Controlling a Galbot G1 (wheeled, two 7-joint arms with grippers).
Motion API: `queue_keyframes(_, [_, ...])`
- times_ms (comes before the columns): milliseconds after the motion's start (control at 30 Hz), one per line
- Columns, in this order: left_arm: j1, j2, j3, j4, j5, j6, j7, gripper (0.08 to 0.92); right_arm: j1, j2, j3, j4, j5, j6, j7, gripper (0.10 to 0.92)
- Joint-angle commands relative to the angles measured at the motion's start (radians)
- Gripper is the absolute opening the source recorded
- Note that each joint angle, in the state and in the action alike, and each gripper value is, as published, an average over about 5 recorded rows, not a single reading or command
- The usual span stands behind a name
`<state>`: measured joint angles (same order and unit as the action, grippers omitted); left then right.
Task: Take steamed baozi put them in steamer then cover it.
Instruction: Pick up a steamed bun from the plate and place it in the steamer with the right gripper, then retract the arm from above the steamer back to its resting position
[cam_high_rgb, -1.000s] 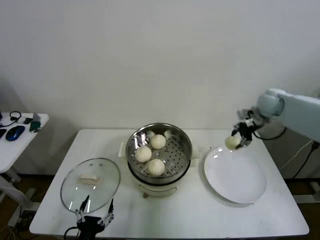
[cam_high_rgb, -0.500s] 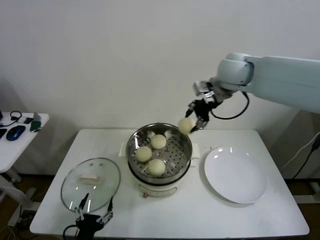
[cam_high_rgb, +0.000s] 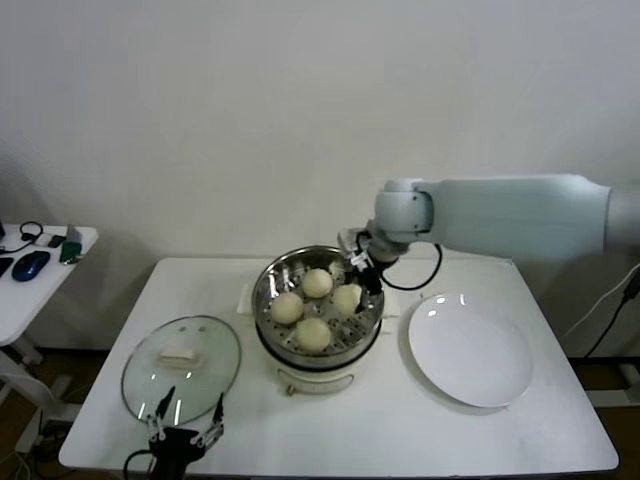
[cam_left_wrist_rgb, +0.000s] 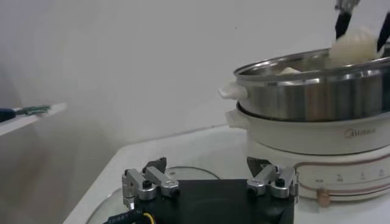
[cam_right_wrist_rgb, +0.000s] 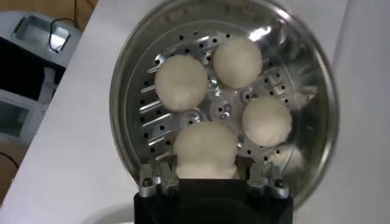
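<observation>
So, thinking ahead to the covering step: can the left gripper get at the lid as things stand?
Probably yes. The left gripper hangs open at the near edge of the cover, whose white handle lies bare; nothing sits between them.

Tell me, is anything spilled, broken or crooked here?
Nothing stands out. Three baozi sit in the steamer, and the right gripper holds a fourth baozi over its tray. The glass lid lies flat on the table, and the plate looks whole. The left gripper waits open by the lid.

Lab: bare white table (cam_high_rgb: 480, 430), blank wall (cam_high_rgb: 300, 110).
</observation>
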<state>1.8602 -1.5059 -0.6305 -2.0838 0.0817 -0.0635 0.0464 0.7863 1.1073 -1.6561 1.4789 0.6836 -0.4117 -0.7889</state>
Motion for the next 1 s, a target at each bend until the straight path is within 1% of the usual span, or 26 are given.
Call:
queue_keyframes(33, [0.0, 0.002, 0.001, 0.002, -0.001, -0.001, 0.0, 0.823, -0.124, 0.045, 0.01, -0.06, -0.081, -0.041, 0.077, 0.648])
queue_keyframes(367, [-0.002, -0.001, 0.004, 0.002, -0.001, 0.0, -0.001, 0.823, -0.115, 0.033, 0.013, -0.068, -0.069, -0.04, 0.074, 0.661])
queue_keyframes(500, [-0.001, 0.0, 0.002, -0.001, -0.003, 0.001, -0.002, 0.823, -0.087, 0.021, 0.029, -0.062, -0.024, -0.025, 0.06, 0.731])
queue_keyframes(633, [-0.001, 0.002, 0.002, -0.011, -0.021, 0.015, -0.002, 0.823, 0.005, -0.003, 0.05, -0.066, 0.104, 0.008, 0.017, 0.805])
queue_keyframes(733, [-0.003, 0.003, 0.003, -0.023, -0.035, 0.029, -0.003, 0.823, 0.088, -0.042, 0.056, -0.061, 0.234, 0.028, -0.02, 0.82])
queue_keyframes(833, [-0.008, 0.005, 0.005, -0.03, -0.042, 0.038, -0.004, 0.823, 0.147, -0.116, 0.084, -0.03, 0.363, 0.021, -0.027, 0.822])
queue_keyframes(867, [-0.009, 0.007, 0.005, -0.031, -0.044, 0.039, -0.004, 0.823, 0.152, -0.144, 0.103, -0.017, 0.398, 0.011, -0.013, 0.822])
queue_keyframes(933, [-0.013, 0.012, 0.006, -0.034, -0.046, 0.038, -0.006, 0.823, 0.122, -0.207, 0.17, 0.011, 0.447, -0.031, 0.069, 0.823])
queue_keyframes(1000, [-0.017, 0.019, 0.006, -0.041, -0.047, 0.037, -0.007, 0.823, 0.038, -0.279, 0.29, 0.033, 0.447, -0.061, 0.225, 0.823])
